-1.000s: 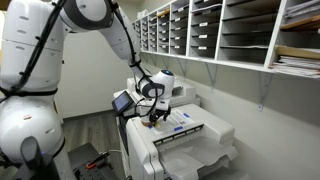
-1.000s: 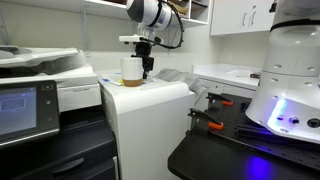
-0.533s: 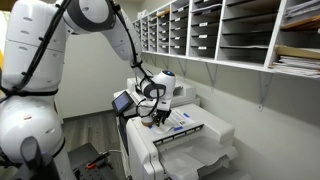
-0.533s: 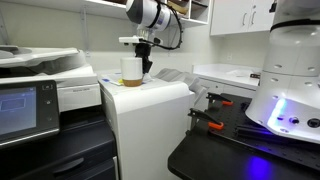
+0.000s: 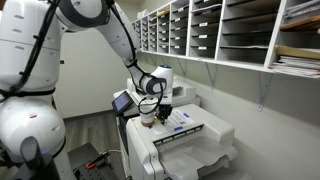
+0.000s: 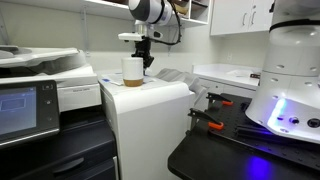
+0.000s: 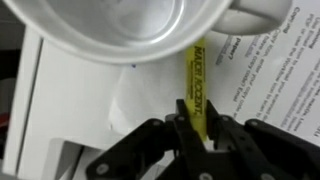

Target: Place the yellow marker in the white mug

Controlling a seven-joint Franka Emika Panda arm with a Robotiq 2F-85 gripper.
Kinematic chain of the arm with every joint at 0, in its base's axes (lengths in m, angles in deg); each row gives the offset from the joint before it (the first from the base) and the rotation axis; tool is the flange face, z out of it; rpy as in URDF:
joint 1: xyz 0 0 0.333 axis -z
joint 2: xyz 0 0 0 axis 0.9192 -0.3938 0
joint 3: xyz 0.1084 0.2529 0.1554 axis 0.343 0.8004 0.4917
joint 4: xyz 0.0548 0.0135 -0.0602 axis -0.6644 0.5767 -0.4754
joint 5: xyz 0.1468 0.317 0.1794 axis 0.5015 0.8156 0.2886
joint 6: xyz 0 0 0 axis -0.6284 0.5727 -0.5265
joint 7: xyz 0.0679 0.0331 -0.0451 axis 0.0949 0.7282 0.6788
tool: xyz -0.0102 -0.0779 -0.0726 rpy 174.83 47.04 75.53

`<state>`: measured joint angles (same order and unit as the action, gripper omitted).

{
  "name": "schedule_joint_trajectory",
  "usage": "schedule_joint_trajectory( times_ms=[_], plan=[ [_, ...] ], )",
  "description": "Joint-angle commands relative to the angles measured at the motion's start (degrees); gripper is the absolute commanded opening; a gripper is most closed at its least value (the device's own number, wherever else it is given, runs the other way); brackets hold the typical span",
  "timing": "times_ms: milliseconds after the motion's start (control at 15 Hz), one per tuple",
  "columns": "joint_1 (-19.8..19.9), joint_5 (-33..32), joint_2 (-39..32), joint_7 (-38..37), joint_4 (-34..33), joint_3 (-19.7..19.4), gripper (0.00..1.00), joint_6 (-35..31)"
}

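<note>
Three views, and only the wrist view shows us the marker (image 7: 193, 75) clearly. It is yellow with black lettering, and it is pinched near one end between the jaws of the gripper (image 7: 197, 116). Its other end reaches the outer rim of the mug (image 7: 60, 35). The mug's open mouth fills the top of that picture, and the marker is not inside it. Beneath lie a printed sheet (image 7: 272, 90) and the white printer top (image 7: 55, 120).

In an exterior view the mug (image 6: 132, 70) stands upright near the corner of the printer (image 6: 145, 115), with the gripper (image 6: 147, 64) just beside it at rim height. From here the marker is too small for us to pick out. A copier with a screen (image 6: 25, 105) stands in the left foreground, and the robot base (image 6: 295, 70) rises on the other side.

In an exterior view the arm (image 5: 120, 40) bends down over the printer and the gripper is just beside the mug. Wall shelves of paper trays (image 5: 230, 30) run above.
</note>
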<state>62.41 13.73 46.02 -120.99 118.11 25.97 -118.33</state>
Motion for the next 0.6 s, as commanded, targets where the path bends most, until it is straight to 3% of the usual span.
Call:
schedule_joint_trajectory(
  times_ms=[0,333,533],
  plan=[
    [-1.39,-7.4,3.7,-5.77,1.37,-2.91,0.05,1.5],
    [-1.15,-19.57,7.48,-15.26,1.83,-4.22,0.05,0.75],
    [-1.1,-30.41,11.02,-18.31,1.27,-3.17,0.05,5.53]
  ],
)
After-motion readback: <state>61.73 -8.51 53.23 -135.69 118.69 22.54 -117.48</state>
